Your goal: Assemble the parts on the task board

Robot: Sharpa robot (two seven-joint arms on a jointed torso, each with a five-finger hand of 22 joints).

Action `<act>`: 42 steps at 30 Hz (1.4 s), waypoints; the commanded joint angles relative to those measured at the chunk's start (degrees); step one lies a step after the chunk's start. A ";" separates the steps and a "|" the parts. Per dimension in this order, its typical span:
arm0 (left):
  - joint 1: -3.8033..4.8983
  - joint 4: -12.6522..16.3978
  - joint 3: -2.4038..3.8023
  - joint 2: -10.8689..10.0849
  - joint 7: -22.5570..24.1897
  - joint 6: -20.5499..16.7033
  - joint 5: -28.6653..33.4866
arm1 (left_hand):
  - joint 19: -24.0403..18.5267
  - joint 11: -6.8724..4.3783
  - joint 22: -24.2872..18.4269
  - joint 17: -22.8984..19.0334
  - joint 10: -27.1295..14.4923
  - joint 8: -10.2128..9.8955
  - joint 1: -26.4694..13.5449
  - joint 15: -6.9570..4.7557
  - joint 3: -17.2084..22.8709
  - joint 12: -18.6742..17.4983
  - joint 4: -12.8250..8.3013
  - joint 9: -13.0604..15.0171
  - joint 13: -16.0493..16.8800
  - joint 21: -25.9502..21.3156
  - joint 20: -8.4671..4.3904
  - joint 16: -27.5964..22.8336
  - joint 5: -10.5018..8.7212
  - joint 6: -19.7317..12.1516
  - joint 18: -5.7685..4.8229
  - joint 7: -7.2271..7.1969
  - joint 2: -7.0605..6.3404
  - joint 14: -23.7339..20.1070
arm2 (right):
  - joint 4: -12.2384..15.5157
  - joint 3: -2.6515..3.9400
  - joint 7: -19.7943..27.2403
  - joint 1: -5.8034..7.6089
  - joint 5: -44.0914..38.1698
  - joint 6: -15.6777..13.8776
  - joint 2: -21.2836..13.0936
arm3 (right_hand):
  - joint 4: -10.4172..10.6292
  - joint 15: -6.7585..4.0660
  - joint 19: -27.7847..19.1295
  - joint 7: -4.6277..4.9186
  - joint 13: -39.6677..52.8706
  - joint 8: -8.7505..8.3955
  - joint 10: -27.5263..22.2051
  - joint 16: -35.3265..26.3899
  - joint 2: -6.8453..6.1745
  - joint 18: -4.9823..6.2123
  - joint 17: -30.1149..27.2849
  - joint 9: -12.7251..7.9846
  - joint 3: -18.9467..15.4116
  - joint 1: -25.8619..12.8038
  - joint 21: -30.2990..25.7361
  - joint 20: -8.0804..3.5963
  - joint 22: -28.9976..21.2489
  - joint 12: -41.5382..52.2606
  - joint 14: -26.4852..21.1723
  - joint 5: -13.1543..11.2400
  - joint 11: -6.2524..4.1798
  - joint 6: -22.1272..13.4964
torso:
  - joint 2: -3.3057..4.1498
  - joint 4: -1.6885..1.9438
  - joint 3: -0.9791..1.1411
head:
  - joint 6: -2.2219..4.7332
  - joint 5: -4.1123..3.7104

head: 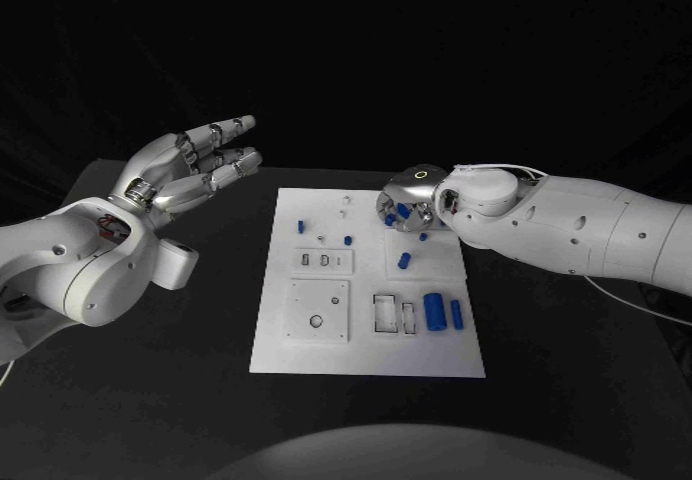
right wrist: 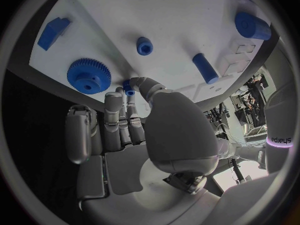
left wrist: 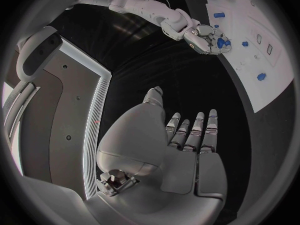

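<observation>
The white task board (head: pixel 368 350) lies mid-table. My right hand (head: pixel 411 205) hovers over its far right corner with fingers curled down. In the right wrist view, thumb and a fingertip pinch a small blue part (right wrist: pixel 128 88) just above the board (right wrist: pixel 181 15). Around it lie a blue gear (right wrist: pixel 89 76), a blue block (right wrist: pixel 53 32), a short peg (right wrist: pixel 144 45) and a blue cylinder (right wrist: pixel 205 67). My left hand (head: pixel 195 165) is raised off the board's left side, fingers spread and holding nothing; the left wrist view shows its straight fingers (left wrist: pixel 190 130).
Near the board's front right lie a thick blue cylinder (head: pixel 433 311) and a slimmer one (head: pixel 457 315). White recessed blocks (head: pixel 317 310) sit on its left half, small blue pegs (head: pixel 302 226) farther back. Black table surrounds the board.
</observation>
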 commanded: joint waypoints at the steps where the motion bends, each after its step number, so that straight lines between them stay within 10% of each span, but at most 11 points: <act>1: 0.04 0.10 0.04 0.15 0.02 1.27 -0.11 | 0.36 0.32 0.03 0.04 0.26 0.02 0.58 0.09 -0.25 -0.16 -0.03 0.05 0.08 0.36 0.03 0.29 0.34 0.22 -0.69 0.05 -0.05 0.21 | -0.22 -0.06 0.75 -0.20 -0.32 0.55 0.10 | -0.14 -0.84 0.34 0.82 0.12 0.51 1.30 -0.16 0.92 -0.75 0.11 0.28 0.35 0.10 0.05 -0.19 7.19 0.01 0.11 -0.31 -0.57 1.39 | -0.03 -0.01 0.00 | -0.03 0.07; 16: 0.00 -0.16 0.04 0.12 -0.38 1.43 -0.11 | 0.40 0.38 0.03 0.03 0.33 0.15 0.72 0.17 -0.28 -0.15 0.00 0.12 0.10 0.40 0.03 0.38 0.42 0.74 -0.67 0.24 0.01 0.31 | 0.86 -0.05 0.84 -0.15 -0.01 -1.89 -0.51 | -1.04 -1.08 0.44 1.46 -0.03 1.61 5.07 -1.02 1.84 -0.75 -1.15 1.27 0.13 1.07 -0.05 -0.30 7.38 -0.04 -0.02 -0.80 -0.78 4.62 | -0.29 -0.04 -0.10 | 0.35 0.45; 26: -0.01 -0.37 0.03 0.26 -0.79 1.42 -0.11 | 0.40 0.38 0.03 0.03 0.33 0.15 0.72 0.17 -0.28 -0.15 0.00 0.12 0.10 0.40 0.03 0.38 0.42 0.74 -0.67 0.24 0.01 0.31 | 2.66 0.29 0.23 2.56 1.05 -1.54 -0.54 | -1.09 -1.07 0.59 1.46 -0.27 1.54 5.36 -1.24 1.81 -0.79 -1.43 1.40 -0.09 1.06 0.00 -0.33 7.52 -0.54 0.09 -1.51 -0.77 4.84 | -0.27 0.02 -0.10 | 0.80 0.73; 42: 0.01 -0.16 0.03 0.52 -1.56 1.21 -0.11 | 0.49 0.45 0.03 0.05 0.39 0.22 0.90 0.25 -0.29 -0.14 -0.03 0.14 0.13 0.47 0.03 0.54 0.50 1.00 -0.65 0.35 0.05 0.49 | -5.31 1.37 -0.60 3.70 8.57 3.52 7.23 | -1.06 -1.01 0.82 1.64 -1.20 0.83 6.03 -1.54 1.82 -0.84 -1.58 1.32 -0.20 1.00 0.04 -0.42 7.77 -2.31 0.28 -2.37 -0.51 4.74 | -0.08 0.01 -0.15 | 0.71 2.47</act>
